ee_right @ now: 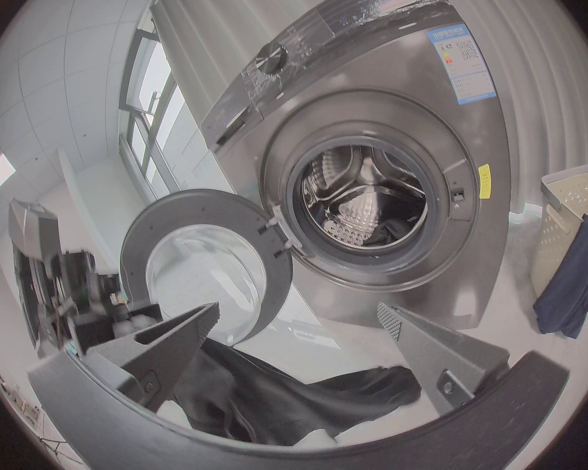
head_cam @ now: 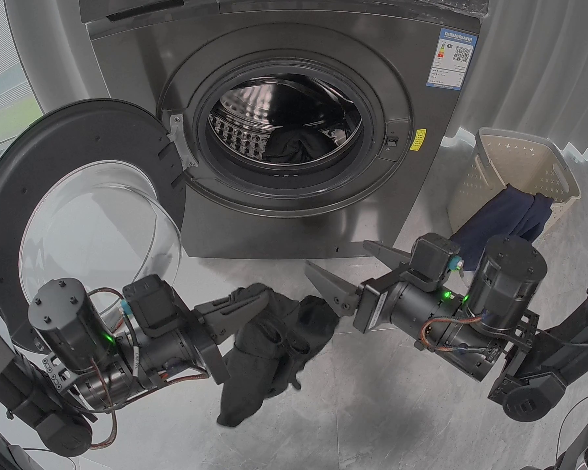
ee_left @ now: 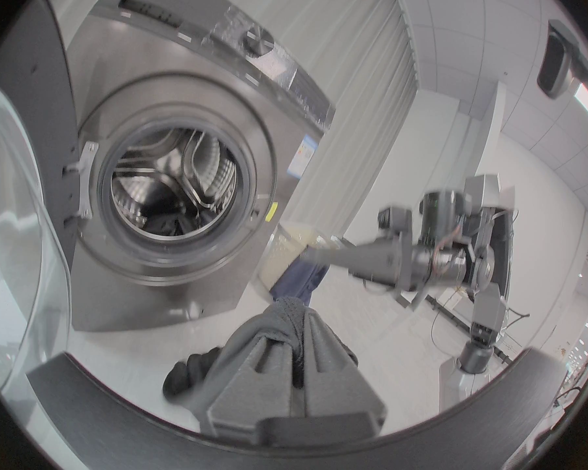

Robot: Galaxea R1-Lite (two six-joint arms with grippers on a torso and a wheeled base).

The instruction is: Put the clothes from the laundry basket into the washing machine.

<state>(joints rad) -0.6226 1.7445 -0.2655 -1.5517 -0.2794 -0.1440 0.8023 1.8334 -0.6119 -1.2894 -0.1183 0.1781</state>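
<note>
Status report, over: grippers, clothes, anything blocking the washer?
Left gripper shut on black garment, hanging before the washing machine. Right gripper open beside it. Door open, nothing blocking drum, one dark item inside. Blue garment draped over laundry basket.

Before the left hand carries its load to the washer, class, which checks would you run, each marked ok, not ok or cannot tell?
1. Left hand shut on the black garment: ok.
2. Washer door swung wide open: ok.
3. Room in the drum, where one dark garment lies low: ok.
4. Right hand open: ok. Whether it is free of the cloth: cannot tell.
5. Black garment's hanging end off the floor: cannot tell.
6. Laundry basket emptied: not ok, a navy garment hangs over its rim.
</note>
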